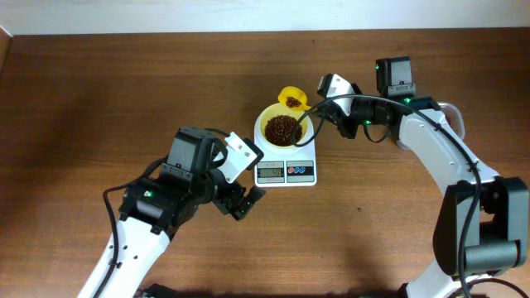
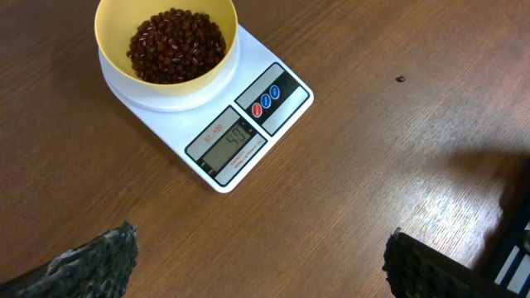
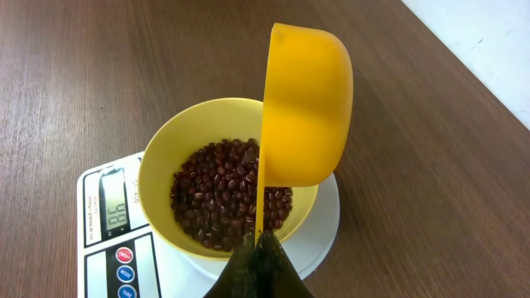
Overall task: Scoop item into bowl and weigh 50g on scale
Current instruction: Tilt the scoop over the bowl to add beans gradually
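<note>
Tipped scoop [image 3: 305, 108] by bowl [image 3: 166, 157] of beans [image 3: 219, 194] on scale [image 3: 103, 248].

white shells over the long links of the left arm [image 1: 137, 236] and the right arm [image 1: 439, 145], black blocky housings at the joints. small green lights [image 1: 378, 64] on the black blocks. thin black cables [image 1: 109, 217] in loose loops beside the links. a white boxy camera housing [image 1: 243, 153] at each wrist. left gripper [image 2: 265, 265]: dark fingers [image 2: 91, 261] with a rough, mottled grey-black surface. right gripper [image 3: 258, 252]: plain black, narrowing to a wedge.
</note>
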